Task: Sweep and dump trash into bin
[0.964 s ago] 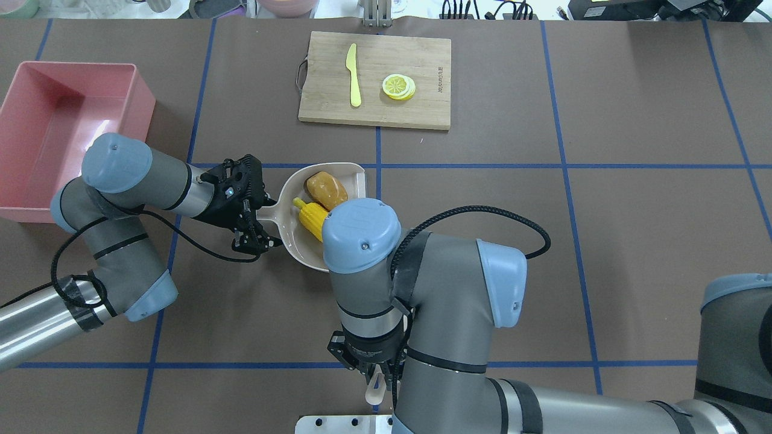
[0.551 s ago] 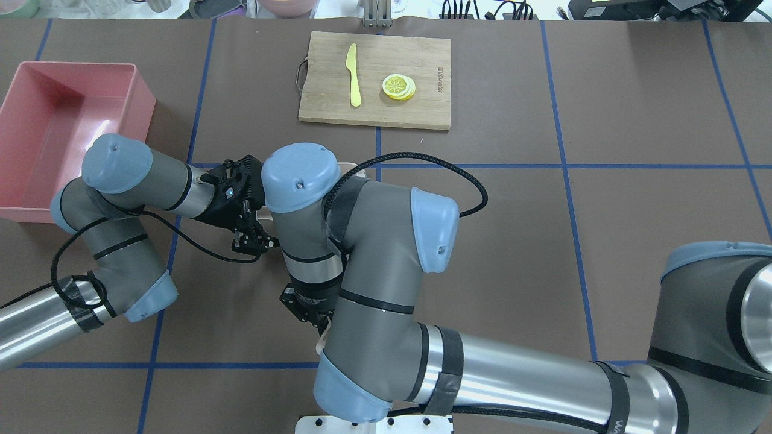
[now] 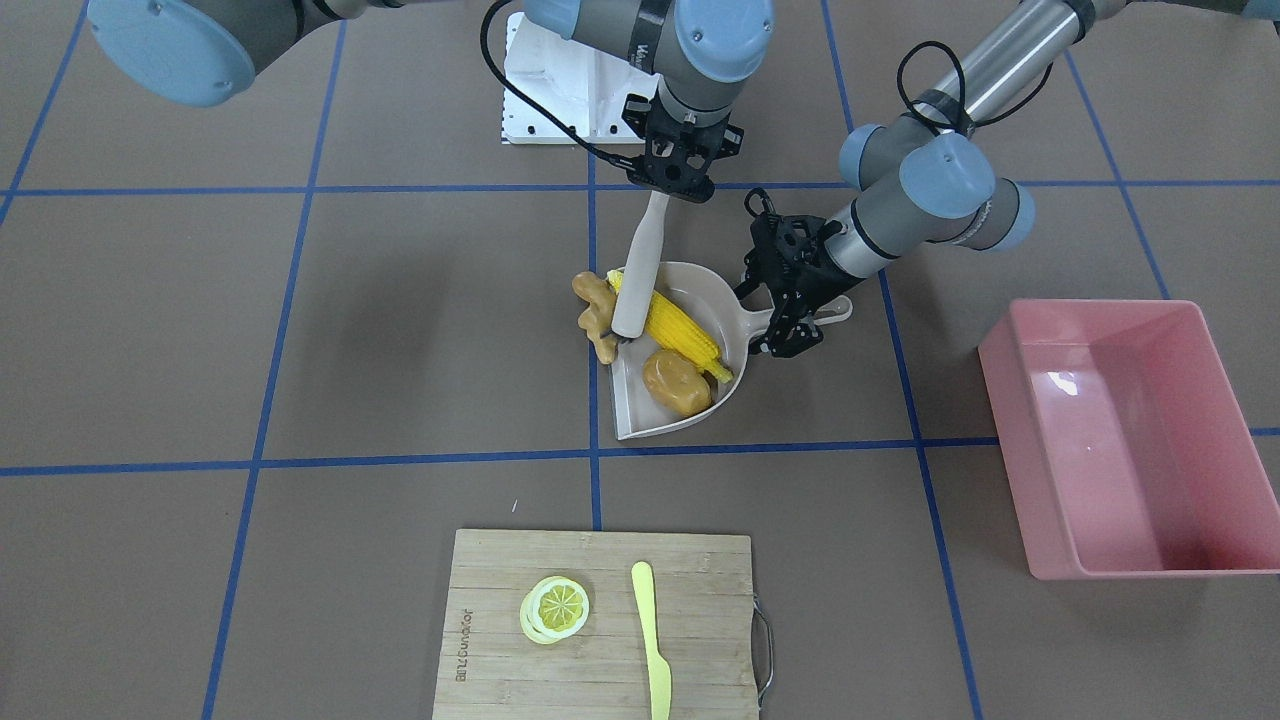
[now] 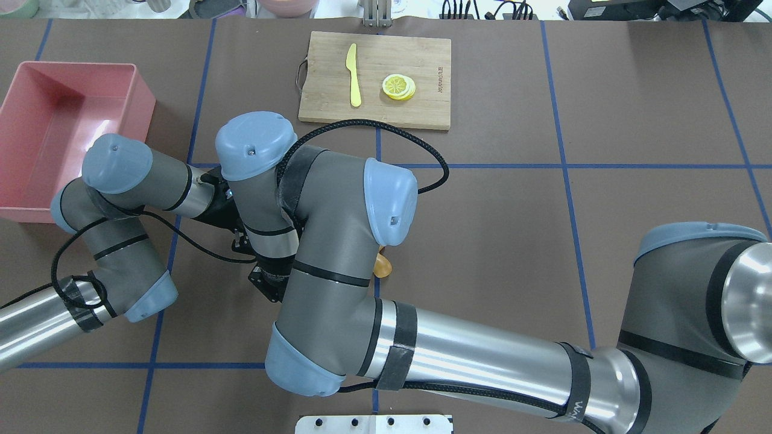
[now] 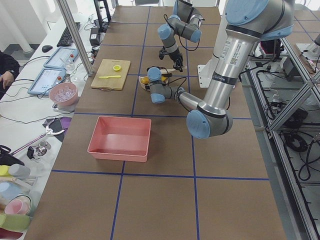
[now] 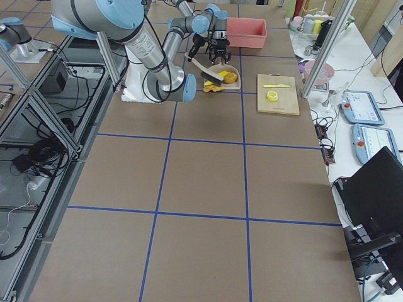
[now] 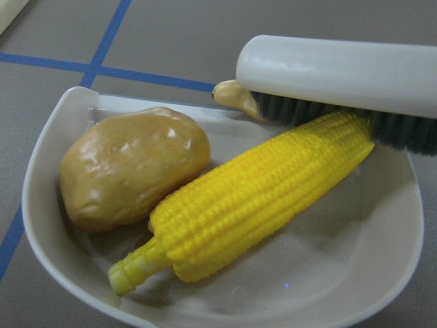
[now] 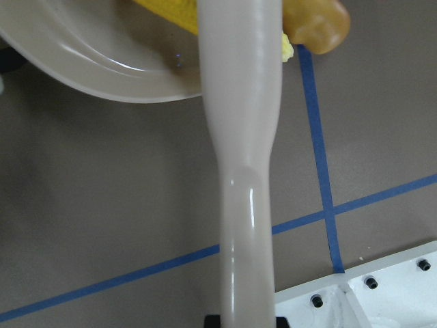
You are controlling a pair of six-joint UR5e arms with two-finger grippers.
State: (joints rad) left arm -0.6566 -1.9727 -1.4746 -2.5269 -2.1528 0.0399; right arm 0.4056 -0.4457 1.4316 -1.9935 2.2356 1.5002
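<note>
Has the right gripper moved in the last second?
Yes: overhead, the right gripper has shifted left and away from the white base plate.

light: bright, even overhead | shadows: soft | glare: bin floor | focus: sharp

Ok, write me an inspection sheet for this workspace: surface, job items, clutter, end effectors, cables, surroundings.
Surface: brown table cover marked with a blue tape grid.
Job's things: corn cob and potato lie in the dustpan; ginger root is on the table at its open edge, beside the brush head; pink bin holds nothing.
Clutter: cutting board with lemon slices and a yellow knife.
End effectors: left end effector shut on the dustpan handle; right end effector shut on the brush handle.
Cables: black cable loops off the right arm; second cable hangs by the left arm.
Surroundings: side bench with tablets and a pink bowl; a person's sleeve at the edge.
</note>
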